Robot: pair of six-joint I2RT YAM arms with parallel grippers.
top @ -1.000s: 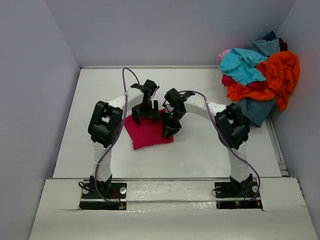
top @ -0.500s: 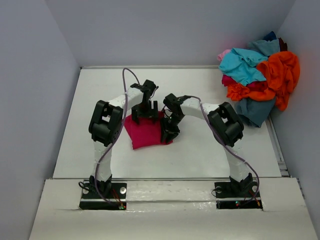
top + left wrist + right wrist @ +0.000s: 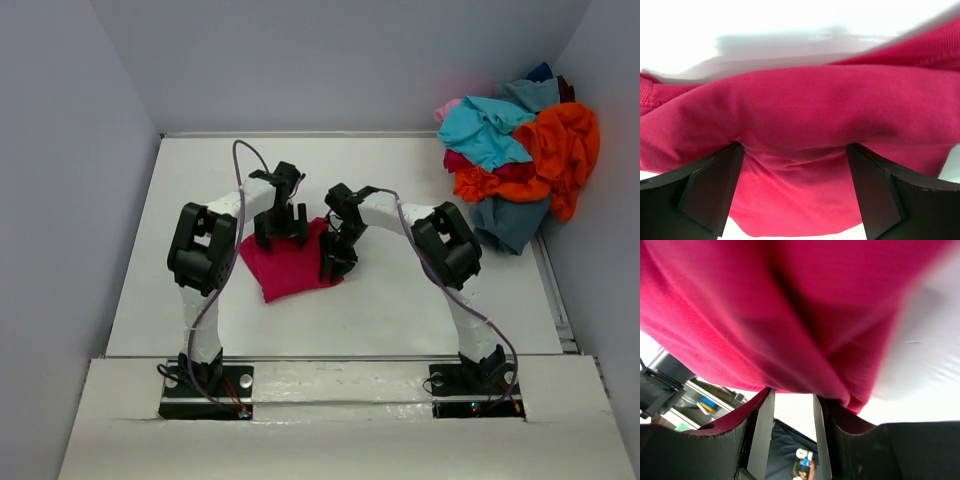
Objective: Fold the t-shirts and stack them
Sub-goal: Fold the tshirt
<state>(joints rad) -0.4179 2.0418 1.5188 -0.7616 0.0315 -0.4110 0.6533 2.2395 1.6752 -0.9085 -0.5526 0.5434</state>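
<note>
A crimson-magenta t-shirt (image 3: 287, 272) lies folded into a small rectangle on the white table (image 3: 420, 300), between my two arms. My left gripper (image 3: 280, 228) is at the shirt's far edge, jaws wide open. In the left wrist view the left gripper (image 3: 794, 146) straddles the crimson cloth (image 3: 805, 100) without pinching it. My right gripper (image 3: 336, 262) is at the shirt's right edge. In the right wrist view the right gripper (image 3: 792, 399) has its jaws apart with an empty gap, and the cloth (image 3: 765, 305) lies across the fingertips. More t-shirts are heaped at the back right.
The heap holds an orange shirt (image 3: 565, 145), a turquoise one (image 3: 485, 130), a grey-blue one (image 3: 510, 222) and a pink bit (image 3: 447, 107). Grey walls close in the table on the left, back and right. The arm bases stand at the near edge.
My left arm has shifted a little left along the shirt's far edge. My right gripper has slid slightly left at the right edge, its jaws parting a bit.
</note>
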